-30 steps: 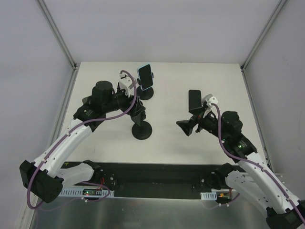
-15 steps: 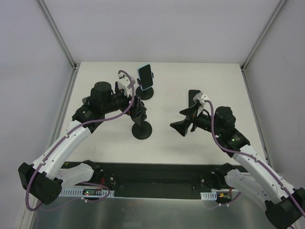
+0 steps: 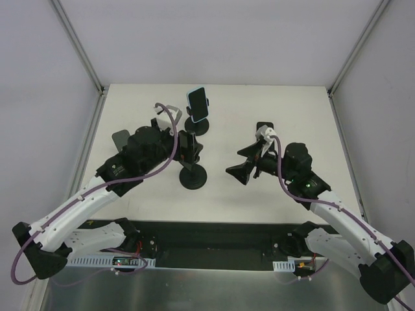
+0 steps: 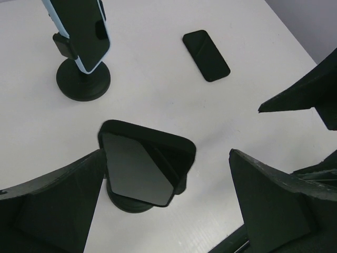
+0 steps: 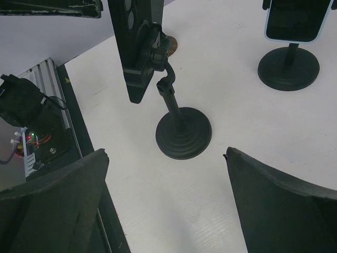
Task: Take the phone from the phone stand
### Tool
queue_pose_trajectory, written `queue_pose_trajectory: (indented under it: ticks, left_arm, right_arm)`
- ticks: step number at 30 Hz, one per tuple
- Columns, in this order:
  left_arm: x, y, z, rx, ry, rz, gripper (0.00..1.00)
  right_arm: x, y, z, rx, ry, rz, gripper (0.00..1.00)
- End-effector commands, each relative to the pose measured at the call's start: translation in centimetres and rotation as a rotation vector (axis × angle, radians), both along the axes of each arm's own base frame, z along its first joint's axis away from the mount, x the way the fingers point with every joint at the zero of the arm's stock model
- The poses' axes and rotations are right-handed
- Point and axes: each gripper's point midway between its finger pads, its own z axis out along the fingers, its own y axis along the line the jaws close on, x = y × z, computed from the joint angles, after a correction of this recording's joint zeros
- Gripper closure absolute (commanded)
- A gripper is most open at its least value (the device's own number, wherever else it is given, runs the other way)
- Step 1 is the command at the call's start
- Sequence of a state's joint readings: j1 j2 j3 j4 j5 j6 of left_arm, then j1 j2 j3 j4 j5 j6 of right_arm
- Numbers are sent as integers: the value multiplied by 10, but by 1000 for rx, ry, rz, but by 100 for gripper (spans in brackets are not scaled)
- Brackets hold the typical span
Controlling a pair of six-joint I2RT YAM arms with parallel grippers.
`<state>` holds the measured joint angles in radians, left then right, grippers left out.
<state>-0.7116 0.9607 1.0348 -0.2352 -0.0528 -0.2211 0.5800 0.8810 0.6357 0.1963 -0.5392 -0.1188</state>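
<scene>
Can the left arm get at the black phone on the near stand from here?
Probably yes: the left gripper is open, and its wrist view shows the black phone in the gap between its fingers with nothing in front. The right gripper stands apart.

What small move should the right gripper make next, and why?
Probably ease the right gripper forward toward the black phone clamped in the near stand: its jaws are open and aimed at that stand, and the phone is not yet removed.
</scene>
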Motion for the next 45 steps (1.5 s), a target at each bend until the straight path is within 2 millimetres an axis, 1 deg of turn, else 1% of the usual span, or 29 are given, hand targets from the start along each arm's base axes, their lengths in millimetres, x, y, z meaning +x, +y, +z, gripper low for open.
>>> queue_pose_trajectory:
  ticks: [1,2,3,4,5,7,8,9,10,11,12,16,20,21,24,25,27,28,30,33,34,35,37,38,39,41,42,43,45]
  left_arm:
    - [5,19,9,38,-30,316,1]
    - [6,22,9,41,-34,367,1]
    - [6,22,9,57,-42,392,1]
    - [6,21,13,60,-54,416,1]
    - [6,21,10,103,-70,461,1]
    - [10,14,12,133,-85,500,1]
    - [7,12,13,158,-105,521,1]
    - [8,12,15,177,-123,548,1]
    - [10,8,14,206,-138,569,1]
    - [12,12,16,227,-161,616,1]
    - [12,9,17,233,-167,619,2]
    - [15,-2,4,231,-145,632,7]
    - [18,3,2,249,-167,687,16]
    - [18,4,0,255,-169,695,22]
    - [19,4,-5,271,-169,700,29]
    - [20,2,-9,275,-162,693,35]
    - [21,2,-17,273,-141,681,41]
    - [20,1,-20,262,-125,669,46]
    - [21,1,-30,230,-76,643,51]
    - [21,1,-34,214,-41,607,62]
    - [21,0,-34,216,-38,595,65]
    - [20,-4,-36,228,-33,560,71]
    - [18,-9,-36,225,-30,518,75]
    - [17,-10,-35,226,-36,499,79]
    - [16,-17,-37,209,-28,463,81]
    - [13,-19,-32,183,-37,425,83]
    - [10,-24,-38,181,-27,388,85]
    - [9,-26,-29,140,-40,373,87]
    - [5,-28,-29,128,-47,331,91]
  right_arm:
    - [5,3,12,46,-88,-4,4]
    - [4,2,5,43,-82,-9,4]
    - [5,2,3,43,-83,-14,4]
    - [5,1,1,42,-81,-20,4]
    - [5,1,-4,41,-78,-18,4]
    - [4,2,-8,40,-76,-17,4]
    - [4,2,-10,39,-75,-17,4]
    - [4,1,-16,33,-66,-23,4]
    - [4,1,-15,38,-75,-25,4]
    - [4,1,-17,38,-73,-26,4]
    - [5,0,-20,37,-71,-32,4]
    - [5,1,-22,44,-75,-31,4]
    - [5,3,-27,42,-74,-24,4]
    - [5,4,-27,43,-72,-21,4]
    - [5,7,-29,47,-75,-7,4]
    - [5,9,-27,51,-81,-2,4]
    - [4,13,-29,49,-78,13,4]
    - [4,15,-27,52,-86,19,4]
    - [3,19,-29,45,-89,33,4]
    - [3,25,-30,35,-102,42,4]
    - [4,29,-31,36,-110,49,4]
    - [4,31,-30,38,-121,54,4]
    - [6,38,-30,40,-133,65,4]
    - [7,40,-29,42,-136,68,4]
    - [8,43,-27,46,-139,72,4]
    - [10,51,-26,56,-150,83,4]
    - [11,53,-25,59,-155,84,4]
    - [13,59,-22,69,-167,91,4]
    - [17,64,-20,74,-180,82,4]
